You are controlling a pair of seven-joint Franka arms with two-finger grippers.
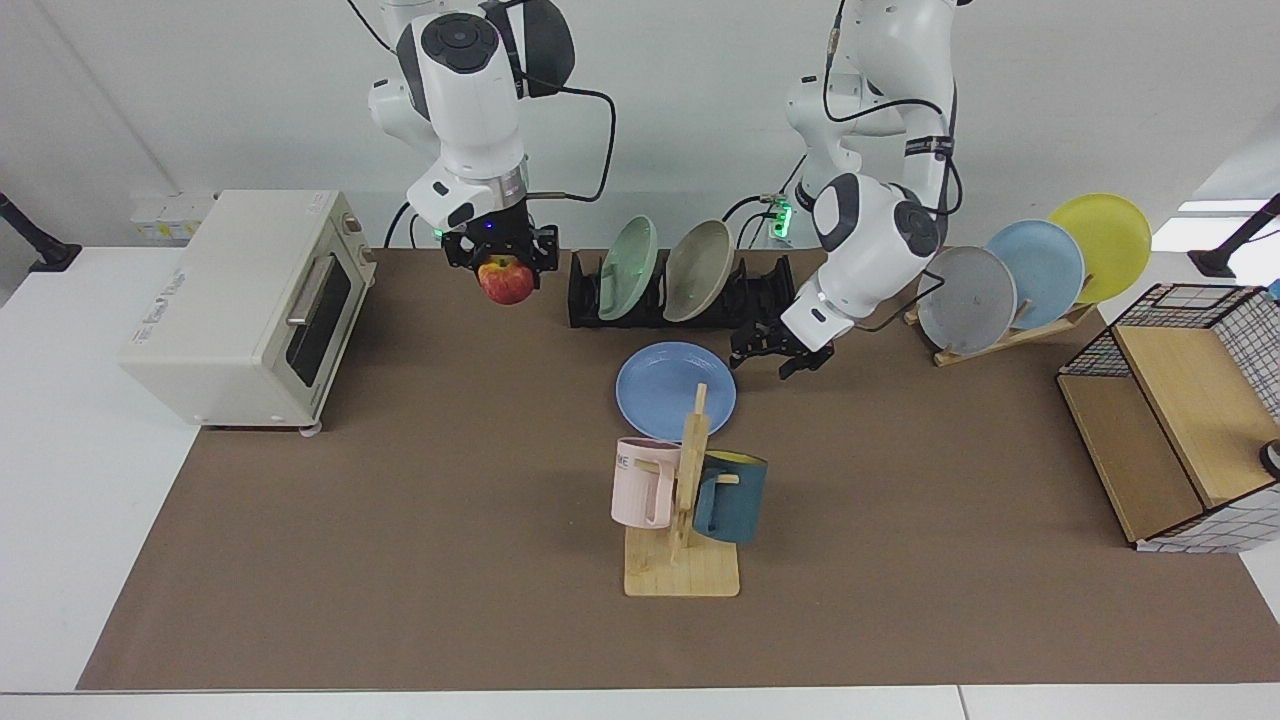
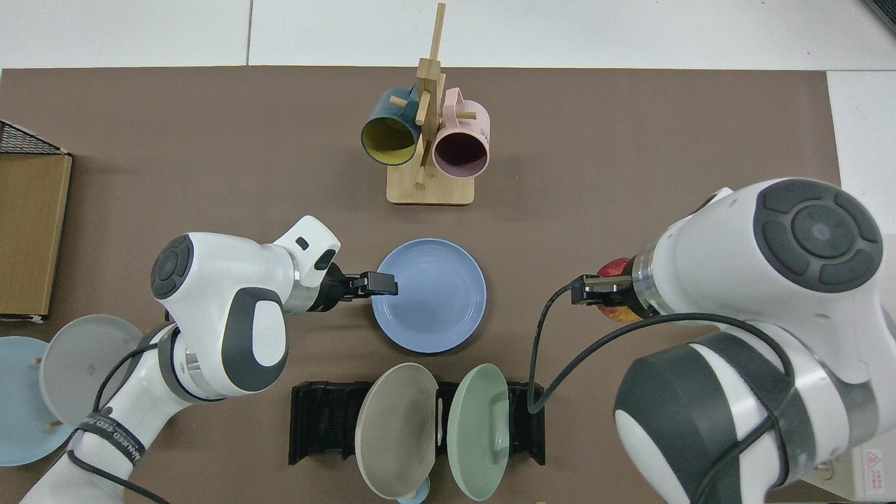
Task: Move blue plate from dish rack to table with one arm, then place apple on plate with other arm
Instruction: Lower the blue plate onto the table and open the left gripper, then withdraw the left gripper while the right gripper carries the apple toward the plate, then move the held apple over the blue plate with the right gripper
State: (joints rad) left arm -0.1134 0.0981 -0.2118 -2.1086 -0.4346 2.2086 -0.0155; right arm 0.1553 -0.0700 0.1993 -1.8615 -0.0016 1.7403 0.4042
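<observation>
Blue plate (image 1: pixel 675 390) flat on table (image 1: pixel 400 560) mat in front of dish rack (image 1: pixel 590 300), left gripper (image 1: pixel 778 352) released and spread just beside its rim, right gripper (image 1: pixel 503 258) clenched on apple (image 1: pixel 506 281), held aloft between toaster oven (image 1: pixel 250 305) and rack.

A periwinkle-blue plate (image 1: pixel 675 388) lies on the desk's brown mat (image 1: pixel 400 520); the apple (image 1: pixel 506 281) is red with yellow-green; the dish rack (image 1: pixel 680 295) is black.
</observation>
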